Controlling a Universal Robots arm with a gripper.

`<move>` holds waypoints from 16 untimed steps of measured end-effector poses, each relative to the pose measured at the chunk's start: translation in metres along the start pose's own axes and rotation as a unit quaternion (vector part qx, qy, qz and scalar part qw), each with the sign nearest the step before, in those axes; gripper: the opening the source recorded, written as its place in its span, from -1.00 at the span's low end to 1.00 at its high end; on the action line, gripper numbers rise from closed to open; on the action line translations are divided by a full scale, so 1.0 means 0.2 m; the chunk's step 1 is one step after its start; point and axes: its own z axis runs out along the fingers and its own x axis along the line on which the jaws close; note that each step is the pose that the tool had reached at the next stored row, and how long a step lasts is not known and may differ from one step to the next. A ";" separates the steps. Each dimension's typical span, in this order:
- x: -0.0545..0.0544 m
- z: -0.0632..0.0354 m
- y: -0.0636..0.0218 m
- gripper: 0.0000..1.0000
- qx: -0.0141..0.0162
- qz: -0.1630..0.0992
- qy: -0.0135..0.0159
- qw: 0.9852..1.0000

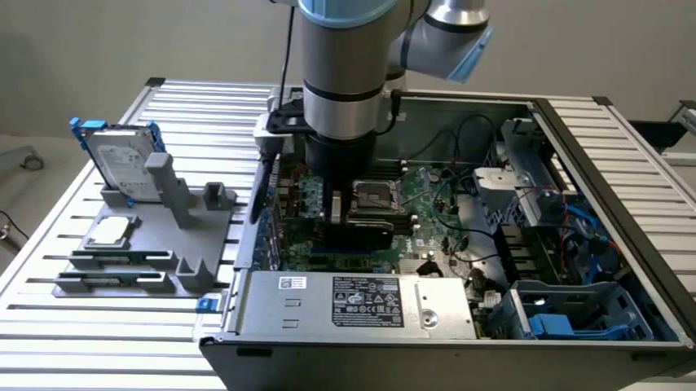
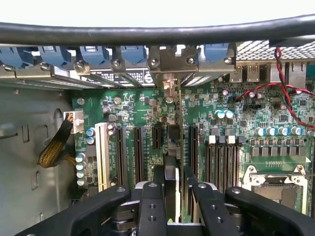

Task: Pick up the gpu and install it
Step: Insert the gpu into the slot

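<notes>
My gripper is down inside the open computer case, over the green motherboard. It is shut on the gpu, which shows as a dark flat card below the fingers. In the wrist view the gpu stands edge-on between my black fingers, with my gripper closed around it. The card runs along the row of long black expansion slots. Its silver end bracket sits at the case's rear slot openings. Whether the card's edge is seated in a slot is hidden.
A silver hard drive in a blue frame and a small square chip rest on the grey fixture at the exterior view's left. The power supply lies at the case's near edge. An empty CPU socket and a black cable are close by.
</notes>
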 end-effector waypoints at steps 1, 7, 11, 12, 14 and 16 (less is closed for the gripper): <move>0.00 0.001 0.005 -0.47 0.000 0.001 0.000 1.000; 0.00 0.007 0.015 -0.47 0.000 0.003 0.000 1.000; 0.00 0.018 0.015 -0.47 0.000 0.003 0.000 1.000; 0.00 0.020 0.014 -0.47 0.000 0.003 0.000 1.000; 0.00 0.023 0.013 -0.47 0.000 0.003 0.000 1.000; 0.00 0.026 0.012 -0.47 0.000 0.003 0.000 1.000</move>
